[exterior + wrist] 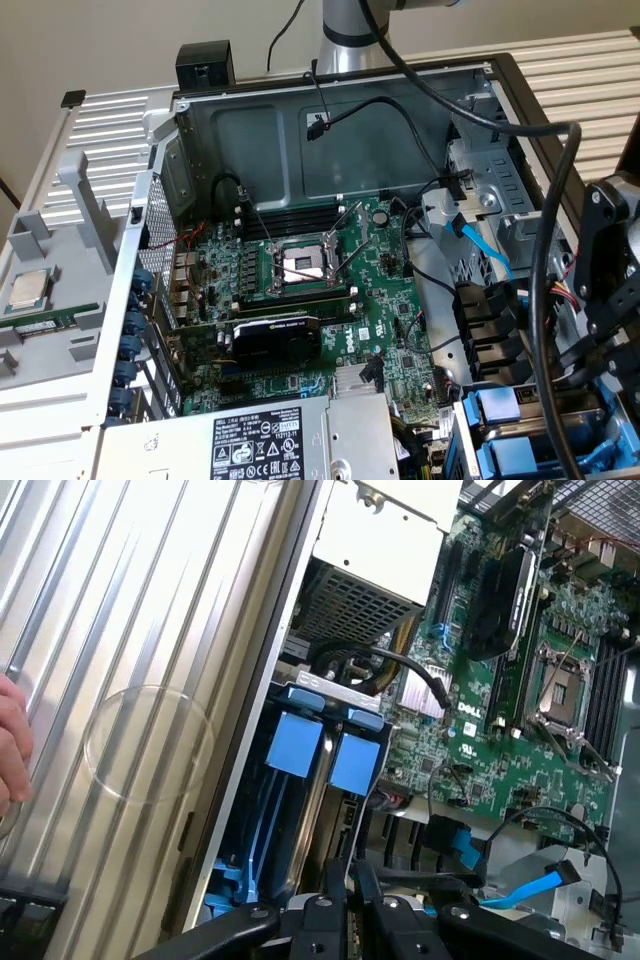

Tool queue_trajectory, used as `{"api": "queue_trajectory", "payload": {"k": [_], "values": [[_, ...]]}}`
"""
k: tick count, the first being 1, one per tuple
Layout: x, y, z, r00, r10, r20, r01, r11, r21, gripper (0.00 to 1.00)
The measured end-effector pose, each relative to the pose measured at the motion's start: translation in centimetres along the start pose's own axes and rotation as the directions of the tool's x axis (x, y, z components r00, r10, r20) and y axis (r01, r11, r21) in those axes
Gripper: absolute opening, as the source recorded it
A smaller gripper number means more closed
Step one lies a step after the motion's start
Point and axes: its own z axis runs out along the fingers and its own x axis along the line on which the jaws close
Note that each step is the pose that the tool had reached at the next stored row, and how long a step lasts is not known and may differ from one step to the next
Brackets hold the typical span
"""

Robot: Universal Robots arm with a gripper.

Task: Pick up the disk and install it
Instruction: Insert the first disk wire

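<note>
So, my jaws are pinched nearly shut, and I can't tell that they're gripping anything. They hang right over the drive bay (268, 810) in the corner of the open case (330, 130) — that's where the disk (355, 762) sits, slotted in on its blue carrier, side by side with a second blue carrier (300, 745), near the power supply (385, 530).

Robotics lab or electronics workshop, set up for PC assembly. Signs: open PC case (300, 130) lying flat, insides exposed; bare motherboard (390, 280) with open CPU socket (300, 265); graphics card (275, 335); labelled power supply (250, 445); loose processor (28, 290) on grey tray (60, 350) beside case; robot arm base (345, 35) behind case, thick black cable (545, 250) looping off it; ribbed metal worktop (110, 120); plain beige wall (120, 40)
</note>
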Motion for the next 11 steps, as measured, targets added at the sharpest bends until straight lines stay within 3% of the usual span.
{"api": "queue_trajectory", "payload": {"k": [4, 8, 11], "values": [[-0.5, 0.07, 0.04, 0.9997, 0.002, -0.0232, -0.002, 1.0, -0.0014, 0.16], [-1.0, 0.17, 0.08, 0.9984, 0.006, -0.0555, -0.006, 1.0, -0.0014, 0.16], [-1.5, 0.23, 0.16, 0.9965, 0.009, -0.0837, -0.009, 1.0, -0.0035, 0.16]]}}
